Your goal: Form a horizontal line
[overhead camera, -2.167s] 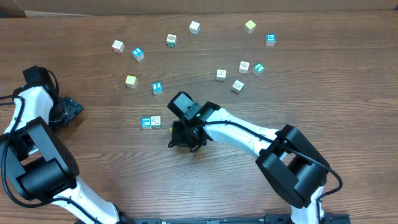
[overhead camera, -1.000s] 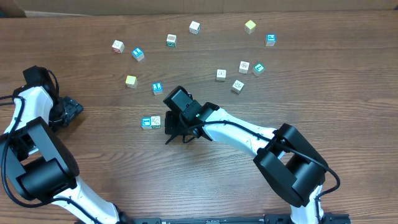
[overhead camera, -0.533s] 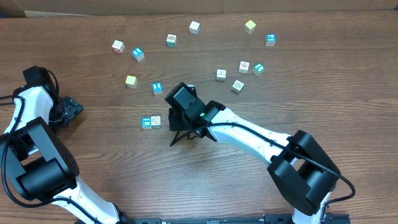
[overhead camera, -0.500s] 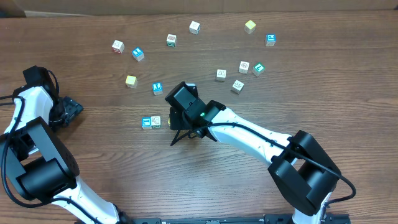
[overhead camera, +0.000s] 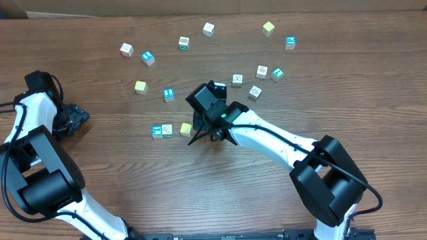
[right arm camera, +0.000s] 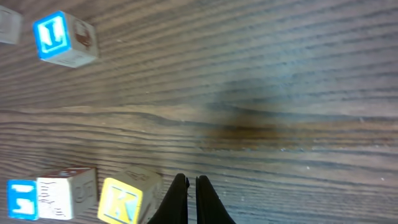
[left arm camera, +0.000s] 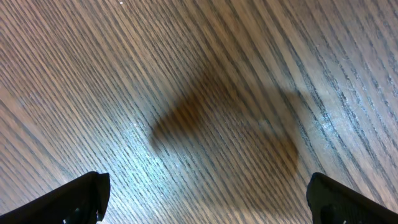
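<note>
The row lies left of centre: a blue cube with a white icon [overhead camera: 157, 131], a white printed cube [overhead camera: 167, 130] touching it, and a pale yellow cube [overhead camera: 186, 129] a small gap to the right. In the right wrist view they show as the blue cube [right arm camera: 22, 199], the white cube [right arm camera: 65, 193] and the yellow cube [right arm camera: 121, 200], which bears a K. My right gripper [overhead camera: 195, 140] [right arm camera: 191, 186] is shut and empty, just right of the yellow cube. My left gripper [overhead camera: 75, 120] [left arm camera: 202, 193] is open over bare wood at the far left.
Several loose cubes lie farther back: a blue one [overhead camera: 169, 94] [right arm camera: 62, 38], a yellow one [overhead camera: 140, 87], white ones [overhead camera: 237, 80] [overhead camera: 255, 93] and others along the back, up to a yellow one [overhead camera: 268, 28]. The right arm crosses the table's middle.
My right gripper has swung right and back from the row. The yellow cube, earlier hidden under it, now stands free beside the white cube. The left arm has not moved.
</note>
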`<state>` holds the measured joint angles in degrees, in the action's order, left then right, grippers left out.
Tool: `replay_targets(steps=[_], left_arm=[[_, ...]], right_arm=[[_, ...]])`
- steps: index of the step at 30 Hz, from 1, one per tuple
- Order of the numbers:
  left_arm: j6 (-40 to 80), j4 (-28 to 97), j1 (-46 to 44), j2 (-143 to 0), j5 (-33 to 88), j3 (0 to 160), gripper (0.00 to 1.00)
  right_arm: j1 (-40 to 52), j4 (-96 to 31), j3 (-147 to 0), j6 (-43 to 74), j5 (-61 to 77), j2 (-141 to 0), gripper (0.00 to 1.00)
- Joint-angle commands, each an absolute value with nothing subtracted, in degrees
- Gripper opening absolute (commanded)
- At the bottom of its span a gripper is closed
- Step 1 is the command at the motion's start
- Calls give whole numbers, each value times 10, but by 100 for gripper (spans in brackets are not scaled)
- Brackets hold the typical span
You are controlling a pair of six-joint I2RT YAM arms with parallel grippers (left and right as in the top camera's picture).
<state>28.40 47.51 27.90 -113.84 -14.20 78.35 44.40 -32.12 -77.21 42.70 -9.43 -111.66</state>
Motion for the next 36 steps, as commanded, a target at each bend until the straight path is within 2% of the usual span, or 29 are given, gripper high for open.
replay_targets(steps=[1, 26, 36], left_arm=[[283, 475, 284, -1140, -148, 780, 100], [283, 475, 284, -1140, -148, 780, 100], [283, 475, 284, -1140, -148, 780, 100]], right_arm=[[447, -323, -769, 437, -102, -1122, 4], [448, -294, -769, 467, -2, -1157, 4], [461, -262, -769, 467, -3, -1177, 4]])
